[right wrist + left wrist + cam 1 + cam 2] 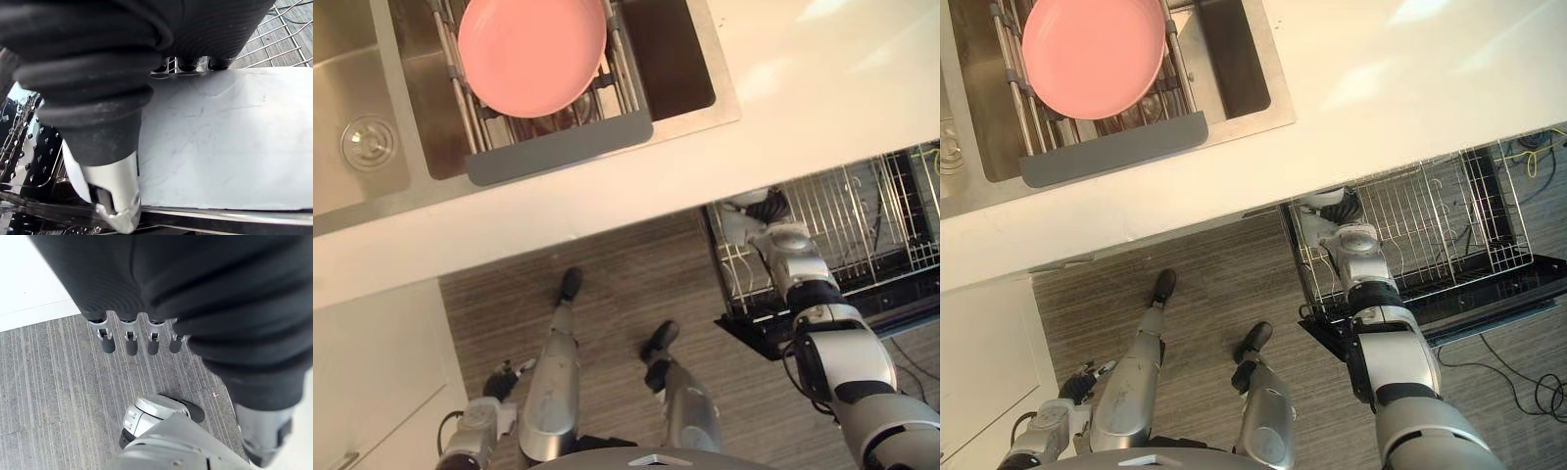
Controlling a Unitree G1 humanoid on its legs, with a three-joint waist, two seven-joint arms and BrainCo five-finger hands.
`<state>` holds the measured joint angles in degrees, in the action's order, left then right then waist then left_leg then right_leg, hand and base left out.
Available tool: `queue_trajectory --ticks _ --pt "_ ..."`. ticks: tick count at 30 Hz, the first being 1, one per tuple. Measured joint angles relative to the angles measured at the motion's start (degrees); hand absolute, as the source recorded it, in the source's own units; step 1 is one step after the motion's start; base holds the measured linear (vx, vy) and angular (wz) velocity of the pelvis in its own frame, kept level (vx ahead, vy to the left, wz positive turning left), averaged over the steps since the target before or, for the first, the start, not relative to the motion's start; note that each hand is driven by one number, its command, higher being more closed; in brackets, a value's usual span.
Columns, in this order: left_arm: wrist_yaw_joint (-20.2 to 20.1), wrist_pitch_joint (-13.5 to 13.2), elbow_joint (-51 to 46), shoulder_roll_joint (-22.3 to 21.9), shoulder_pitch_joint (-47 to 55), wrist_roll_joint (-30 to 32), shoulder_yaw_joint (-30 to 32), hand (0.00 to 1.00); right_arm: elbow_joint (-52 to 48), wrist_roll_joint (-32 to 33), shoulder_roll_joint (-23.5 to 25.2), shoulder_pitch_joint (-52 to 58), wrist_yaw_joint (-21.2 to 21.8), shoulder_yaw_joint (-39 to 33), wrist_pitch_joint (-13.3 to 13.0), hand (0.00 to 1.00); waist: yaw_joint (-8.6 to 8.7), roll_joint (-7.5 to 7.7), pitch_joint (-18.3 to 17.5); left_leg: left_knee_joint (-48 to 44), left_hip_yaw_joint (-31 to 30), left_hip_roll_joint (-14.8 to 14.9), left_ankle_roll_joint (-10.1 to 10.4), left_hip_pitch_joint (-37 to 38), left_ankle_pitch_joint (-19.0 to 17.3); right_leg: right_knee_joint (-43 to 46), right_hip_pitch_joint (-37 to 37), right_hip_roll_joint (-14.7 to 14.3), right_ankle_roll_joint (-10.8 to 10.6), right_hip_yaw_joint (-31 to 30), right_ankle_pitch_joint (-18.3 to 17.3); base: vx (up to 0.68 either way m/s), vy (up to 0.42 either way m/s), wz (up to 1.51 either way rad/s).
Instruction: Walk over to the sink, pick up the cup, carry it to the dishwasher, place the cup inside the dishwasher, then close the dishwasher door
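White and smooth, the cup (220, 137) sat gripped in the right hand (769, 206), with fingers curled over its far edge, inside the dishwasher's wire rack (862, 211). The left hand (129, 340) hung straight-fingered above the striped floor (44, 382).

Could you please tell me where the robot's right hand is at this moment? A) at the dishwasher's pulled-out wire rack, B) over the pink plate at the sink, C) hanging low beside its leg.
A: the right hand sits at a corner of the wire rack, well away from the pink plate.
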<state>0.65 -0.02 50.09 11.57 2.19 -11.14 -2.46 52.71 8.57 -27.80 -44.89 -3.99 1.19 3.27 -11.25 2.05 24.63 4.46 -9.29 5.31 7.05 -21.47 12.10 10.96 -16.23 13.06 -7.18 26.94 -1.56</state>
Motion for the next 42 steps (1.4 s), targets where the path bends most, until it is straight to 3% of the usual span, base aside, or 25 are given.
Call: queue_trajectory --ticks 3,11,15,18,20,23,27,30,32,34,36,38,42 --pt "0.08 0.02 -0.05 -0.04 0.00 0.02 -0.52 0.00 0.04 0.16 -0.28 -0.29 3.23 1.00 1.49 0.00 0.46 0.00 0.00 0.00 3.31 0.61 -0.19 -0.02 0.14 0.61 -0.02 0.37 -0.22 0.23 -0.41 -0.04 -0.014 0.03" --pt "1.13 1.34 -1.10 -0.08 0.00 0.27 -1.23 0.00 0.12 6.95 0.12 -0.31 0.65 0.76 1.76 0.00 0.58 0.00 -0.01 -0.04 4.60 0.45 -0.36 0.86 0.29 0.80 0.23 0.77 -0.36 -0.47 -0.50 -0.01 -0.014 -0.03" --pt "2.91 3.50 -0.92 -0.37 0.07 2.51 -0.89 0.00 -1.31 9.85 1.09 0.64 -3.20 -1.27 -1.30 0.00 1.09 0.00 -0.02 -0.06 6.37 0.87 -0.24 4.65 -0.17 0.32 3.05 0.45 -0.34 -1.78 -0.47 -0.02 -0.035 -0.16" --pt "2.92 5.09 0.16 -1.04 0.61 4.70 0.37 0.00 -9.33 12.59 2.96 4.85 -6.82 -4.56 -4.67 0.00 1.40 0.01 -0.64 -0.08 8.52 1.54 0.02 9.02 -1.26 -0.69 6.38 -0.38 -0.25 -3.78 -0.36 -0.03 -0.036 -0.34" --pt "2.79 7.32 1.34 -1.56 2.27 6.62 1.47 0.00 -16.26 13.67 4.75 10.13 -9.28 -7.13 -6.71 0.00 2.83 0.08 -4.93 -0.08 9.69 2.20 0.18 9.85 -1.64 -1.84 6.70 -1.43 -0.08 -4.64 0.06 0.00 -0.031 -0.30" --pt "2.52 9.65 2.80 -1.54 3.77 7.00 2.06 0.00 -19.34 13.87 6.31 16.25 -11.24 -10.79 -7.39 0.00 4.31 0.21 -8.00 -0.07 10.42 2.67 0.58 12.78 -2.50 -3.42 9.82 -2.45 -0.07 -5.55 0.23 0.04 -0.039 -0.15" --pt "2.24 12.19 3.89 -1.78 8.40 7.29 3.20 0.00 -30.96 14.25 9.79 29.11 -12.76 -16.46 -11.32 0.00 7.10 -0.14 -14.85 -0.03 11.65 3.46 1.05 16.55 -3.95 -6.37 13.78 -3.88 -0.09 -6.39 0.59 0.05 -0.043 -0.16" --pt "2.19 13.41 4.67 -3.11 10.20 9.18 6.14 0.00 -45.88 13.43 13.12 37.60 -11.92 -21.20 -14.46 0.00 9.51 -1.10 -17.14 0.31 11.99 3.98 1.09 18.49 -4.32 -8.15 16.87 -4.60 -0.03 -5.62 0.66 0.01 -0.035 0.04" --pt "1.90 13.91 5.18 -3.73 10.68 9.18 8.14 0.00 -53.14 10.48 15.92 41.95 -11.53 -24.42 -16.74 0.00 11.32 -1.23 -18.23 0.36 17.50 5.28 0.20 18.45 -5.45 -9.68 19.14 -4.45 -0.14 -3.36 0.97 -0.03 -0.005 0.57" --pt "1.49 15.08 5.41 -4.87 10.65 11.60 11.38 0.00 -62.10 9.23 18.65 46.90 -11.29 -27.34 -19.62 0.00 13.53 -1.25 -18.80 -0.74 27.99 7.17 -2.81 18.45 -2.86 -10.35 22.06 -3.57 -0.67 1.67 1.16 0.04 0.025 1.05" --pt "1.38 15.69 5.39 -6.08 10.76 14.39 12.86 0.00 -65.34 9.81 19.32 47.62 -9.37 -26.45 -20.81 0.00 13.21 -1.53 -19.22 -1.55 28.23 6.82 -1.91 18.47 -1.45 -9.72 22.37 -3.13 -0.99 2.08 1.03 0.02 0.062 0.43" --pt "2.03 16.20 5.09 -6.61 10.96 15.28 14.97 0.00 -68.52 12.47 20.65 46.72 -4.97 -22.41 -22.23 0.00 12.24 -1.17 -19.49 -1.65 28.45 5.88 -2.40 18.69 -1.93 -9.73 22.38 -2.15 -1.68 1.67 1.42 -0.05 0.080 0.02" --pt "4.12 18.18 6.61 -7.11 11.78 8.07 16.63 0.00 -69.07 22.60 21.07 43.54 5.24 -15.58 -20.94 0.00 11.16 -1.11 -19.68 -0.36 29.84 4.08 -1.74 22.12 -2.80 -10.94 24.10 -0.44 -2.43 -0.02 1.58 -0.07 0.082 -0.16"
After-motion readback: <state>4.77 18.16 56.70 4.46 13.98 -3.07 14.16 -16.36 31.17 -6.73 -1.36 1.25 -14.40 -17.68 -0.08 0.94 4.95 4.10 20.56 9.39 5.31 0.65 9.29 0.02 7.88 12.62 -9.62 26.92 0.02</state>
